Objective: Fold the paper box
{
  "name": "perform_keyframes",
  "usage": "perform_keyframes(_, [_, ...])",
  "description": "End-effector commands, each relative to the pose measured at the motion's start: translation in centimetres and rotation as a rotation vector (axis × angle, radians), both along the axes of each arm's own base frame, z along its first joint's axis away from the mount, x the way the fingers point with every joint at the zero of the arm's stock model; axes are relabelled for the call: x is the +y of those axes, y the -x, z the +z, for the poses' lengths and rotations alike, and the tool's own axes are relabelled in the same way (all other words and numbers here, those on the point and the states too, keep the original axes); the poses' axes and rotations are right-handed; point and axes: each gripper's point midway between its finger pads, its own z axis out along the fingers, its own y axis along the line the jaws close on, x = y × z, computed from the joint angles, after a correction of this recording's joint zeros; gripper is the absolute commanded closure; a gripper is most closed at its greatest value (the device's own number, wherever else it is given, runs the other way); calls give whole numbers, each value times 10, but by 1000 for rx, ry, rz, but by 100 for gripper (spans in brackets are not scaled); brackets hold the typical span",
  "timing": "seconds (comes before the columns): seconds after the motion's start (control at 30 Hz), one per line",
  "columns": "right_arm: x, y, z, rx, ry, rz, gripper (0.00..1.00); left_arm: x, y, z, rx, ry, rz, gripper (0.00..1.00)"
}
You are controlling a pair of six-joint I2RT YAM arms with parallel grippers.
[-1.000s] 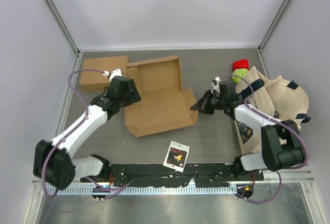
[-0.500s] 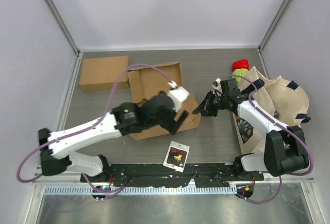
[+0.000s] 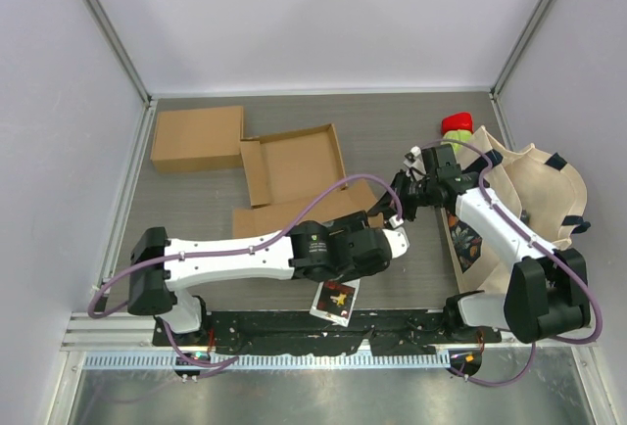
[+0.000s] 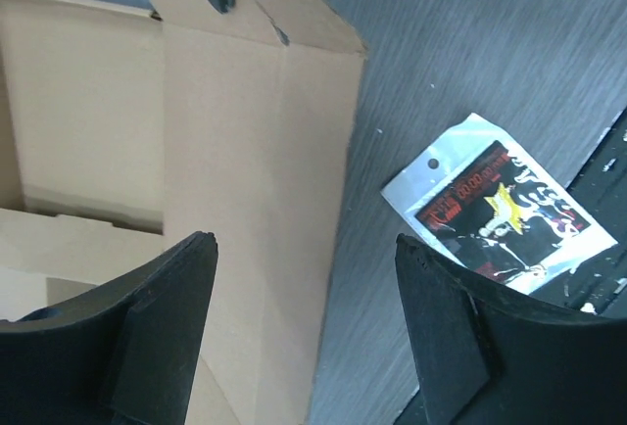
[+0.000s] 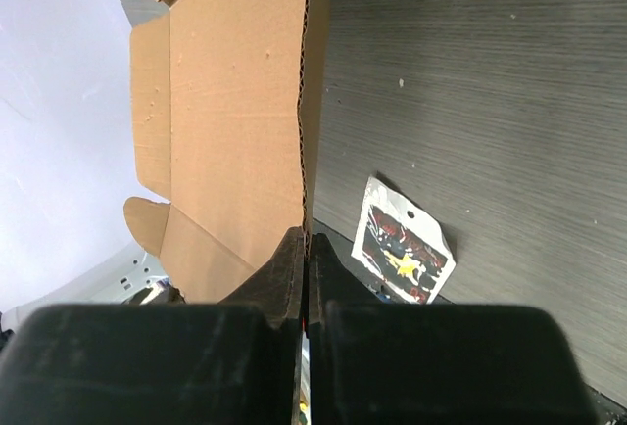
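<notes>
The paper box (image 3: 292, 163) lies open on the worktop (image 3: 392, 126), a little toward 9 o'clock of the middle. Its tray half lies toward 12 o'clock, and the lid panel is toward 6 o'clock, partly covered by the left arm. The right hand (image 3: 400, 202) reaches in from 3 o'clock. The right wrist view shows its jaws nearly together, pinching the thin edge of a cardboard panel at the box's 3 o'clock side. That panel is lifted clear of the worktop and is seen edge-on.

The left hand (image 4: 304, 247) hangs over the lid panel's 4 o'clock corner. Its jaws stand wide apart and hold nothing, and bare cardboard and grey worktop show between them.

A printed packet (image 3: 336, 298) lies flat just at 6 o'clock of the box, apart from it. A closed brown carton (image 3: 196, 136) sits at 10 o'clock, just beside the tray. At 3 o'clock a cloth bag (image 3: 534, 185) lies slumped, with a red and green item (image 3: 455, 129) at its 11 o'clock corner
</notes>
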Motion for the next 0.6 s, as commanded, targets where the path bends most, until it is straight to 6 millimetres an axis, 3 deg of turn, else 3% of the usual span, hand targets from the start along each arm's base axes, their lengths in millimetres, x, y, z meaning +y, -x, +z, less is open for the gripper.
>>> perform_keyframes(0.0, [4,3,27,-44,-37,35,99,-6,-14,22,-55,8,3,31])
perform_keyframes(0.2, [4,-2,36,-54,-24,61,99,-15,-17,24,2,21,-5,72])
perform_keyframes(0.27, [4,-7,44,-80,-17,71,99,-13,-20,24,14,9,-2,78])
perform_keyframes(0.33, [3,-15,53,-107,-8,75,97,-10,-22,24,29,-4,-3,91])
perform_keyframes(0.4, [-14,-32,51,-169,89,41,86,-13,-21,29,51,25,-5,100])
perform_keyframes(0.43, [-25,-49,60,-240,155,16,79,-13,-26,32,71,52,12,100])
perform_keyframes(0.47, [-45,-64,55,-286,283,-16,60,-16,-28,39,87,90,22,100])
perform_keyframes(0.5, [-81,-79,49,-307,482,-121,48,-16,-32,46,105,129,41,100])
perform_keyframes(0.57, [-110,-90,67,-398,612,-240,31,-13,-52,63,151,232,133,100])
